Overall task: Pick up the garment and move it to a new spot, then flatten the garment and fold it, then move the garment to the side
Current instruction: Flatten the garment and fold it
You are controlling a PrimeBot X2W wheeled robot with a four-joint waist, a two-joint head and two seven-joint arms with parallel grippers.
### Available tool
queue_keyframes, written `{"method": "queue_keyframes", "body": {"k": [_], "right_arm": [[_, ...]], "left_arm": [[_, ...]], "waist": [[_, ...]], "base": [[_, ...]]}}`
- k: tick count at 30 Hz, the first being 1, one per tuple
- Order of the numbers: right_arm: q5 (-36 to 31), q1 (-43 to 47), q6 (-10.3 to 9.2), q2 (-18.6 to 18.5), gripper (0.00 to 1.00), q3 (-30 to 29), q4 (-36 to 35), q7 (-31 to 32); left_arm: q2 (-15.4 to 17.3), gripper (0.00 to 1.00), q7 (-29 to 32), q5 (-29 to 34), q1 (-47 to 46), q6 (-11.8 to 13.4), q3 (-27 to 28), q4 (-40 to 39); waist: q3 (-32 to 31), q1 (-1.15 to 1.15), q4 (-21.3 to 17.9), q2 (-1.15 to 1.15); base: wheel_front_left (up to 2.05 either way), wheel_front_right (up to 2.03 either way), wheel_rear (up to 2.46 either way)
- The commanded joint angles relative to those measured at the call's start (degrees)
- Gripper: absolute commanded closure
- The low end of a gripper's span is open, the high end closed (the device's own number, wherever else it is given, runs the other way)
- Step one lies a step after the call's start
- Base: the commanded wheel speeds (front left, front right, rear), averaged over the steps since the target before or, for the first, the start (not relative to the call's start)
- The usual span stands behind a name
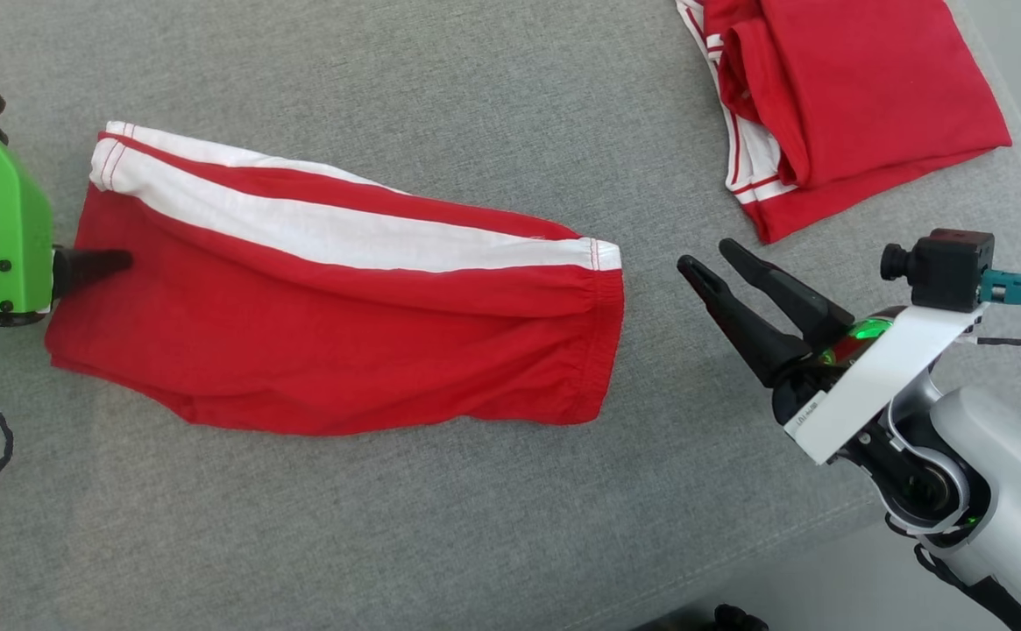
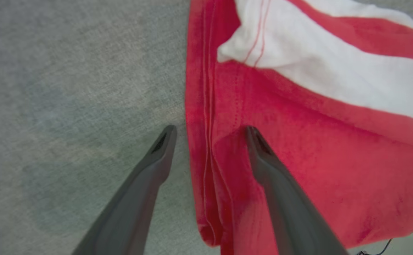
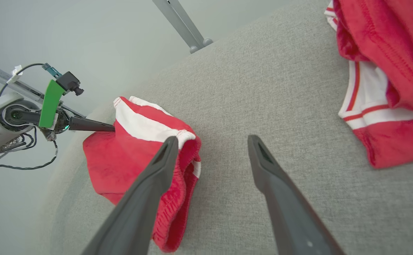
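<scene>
Grey upholstery [image 1: 440,526] covers the work surface. On it the garment [image 1: 335,333], red with a broad white stripe, lies folded lengthwise left of centre in the head view, its elastic waistband toward the robot's right. The left gripper [image 2: 210,129] has its fingers spread and holds nothing. Its wrist view shows them straddling the stitched hem, one over red cloth and one over bare grey. The right gripper [image 1: 706,254] hangs just beside the waistband without touching it, its fingers also apart and empty. A second red garment [image 1: 852,96] with white trim lies folded at the upper right, well apart. The right wrist view adds the left arm's green plate [image 3: 49,103], a pale wall and a metal leg [image 3: 181,24] beyond the surface.
</scene>
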Motion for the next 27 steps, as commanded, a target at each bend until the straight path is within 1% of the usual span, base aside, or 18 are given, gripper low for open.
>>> {"method": "queue_keyframes", "body": {"k": [1, 3, 4, 5, 6, 9, 15, 19, 22, 27], "right_arm": [[-0.5, 1.1, 0.00, 0.3, 0.00, -0.3, -0.3, -0.1], [-0.7, 1.7, 0.00, 0.5, 0.00, -0.8, -0.1, 0.2], [-0.8, 2.0, 0.00, 0.6, 0.00, -1.1, 0.0, 0.2], [-0.9, 2.3, 0.00, 0.8, 0.00, -1.3, 0.0, 0.4], [-1.1, 2.7, 0.00, 1.0, 0.00, -1.5, 0.1, 0.6], [-1.3, 3.3, 0.00, 1.3, 0.00, -1.7, 0.0, 1.2], [-2.0, 4.6, 0.00, 1.7, 0.00, -2.3, 1.4, 2.7], [-1.9, 5.8, 0.00, 1.7, 0.00, -2.7, 2.0, 4.1], [-2.0, 7.1, 0.00, 1.4, 0.00, -3.3, 2.8, 4.9], [-1.9, 9.4, 0.00, 1.1, 0.00, -4.5, 3.3, 6.4]], "left_arm": [[-0.1, 0.00, -0.2, -0.9, 1.2, -0.4, 0.0, 0.6], [-0.5, 0.00, -0.2, -1.0, 2.1, -0.6, -0.4, 1.3], [-0.6, 0.23, -0.1, -1.0, 2.5, -0.8, -0.7, 1.6], [-0.8, 0.74, -0.5, -1.1, 2.6, -0.9, -0.6, 1.7], [-1.1, 1.00, -0.9, -1.4, 2.7, -1.0, -0.4, 1.8], [-1.5, 1.00, -0.9, -1.8, 3.4, -1.4, -0.4, 2.1], [-2.6, 1.00, -2.9, -2.3, 5.2, -1.9, -0.4, 2.4], [-2.6, 1.00, -2.0, -3.8, 7.4, -1.9, -0.9, 1.6], [-1.8, 1.00, -1.1, -4.4, 9.6, -1.2, -1.6, 0.6], [-1.0, 1.00, -1.0, -6.6, 14.3, 0.1, -2.0, -1.3]], "waist": [[0.0, 0.00, -0.7, 0.00], [-0.5, 0.00, -0.8, 0.00], [-1.0, 0.00, -0.8, 0.00], [-1.2, 0.00, -0.7, 0.00], [-1.7, 0.00, -0.5, 0.00], [-3.2, 0.00, 0.3, 0.00], [-8.0, 0.00, 3.4, 0.00], [-11.5, 0.00, 5.9, 0.00], [-14.3, 0.00, 7.6, 0.00], [-18.4, 0.00, 9.4, 0.00]], "base": [[0.00, 0.00, 0.00], [0.00, 0.00, 0.00], [0.00, 0.00, 0.00], [0.00, 0.00, 0.00], [0.00, 0.00, 0.00], [0.00, 0.00, 0.00], [0.00, 0.00, 0.00], [0.00, 0.00, 0.00], [0.00, 0.00, 0.00], [0.00, 0.00, 0.00]]}}
